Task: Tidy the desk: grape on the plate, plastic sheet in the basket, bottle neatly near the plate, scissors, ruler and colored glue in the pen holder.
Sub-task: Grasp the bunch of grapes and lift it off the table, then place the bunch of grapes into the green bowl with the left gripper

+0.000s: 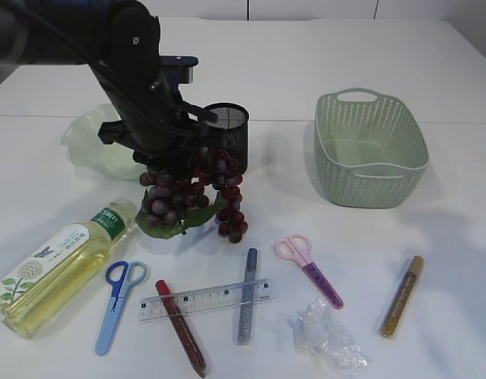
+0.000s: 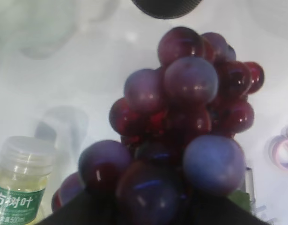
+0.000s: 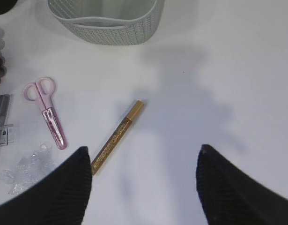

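My left gripper (image 1: 165, 162) is shut on the top of the dark purple grape (image 1: 194, 197) bunch, which hangs just left of the black mesh pen holder (image 1: 229, 130); the grape (image 2: 190, 122) fills the left wrist view. The pale green plate (image 1: 91, 142) lies behind the arm. The bottle (image 1: 57, 268) lies on its side at the front left. Blue scissors (image 1: 116, 304), a clear ruler (image 1: 205, 300), red glue (image 1: 181, 325), silver glue (image 1: 247, 294), pink scissors (image 1: 306, 264), the plastic sheet (image 1: 328, 338) and gold glue (image 1: 402, 294) lie along the front. My right gripper (image 3: 143, 148) is open above bare table beside the gold glue (image 3: 118, 136).
The green basket (image 1: 369, 150) stands at the back right with nothing in it, and its wall (image 3: 106, 18) shows at the top of the right wrist view. The pink scissors (image 3: 45, 110) and the plastic sheet (image 3: 29, 168) lie left of my right gripper.
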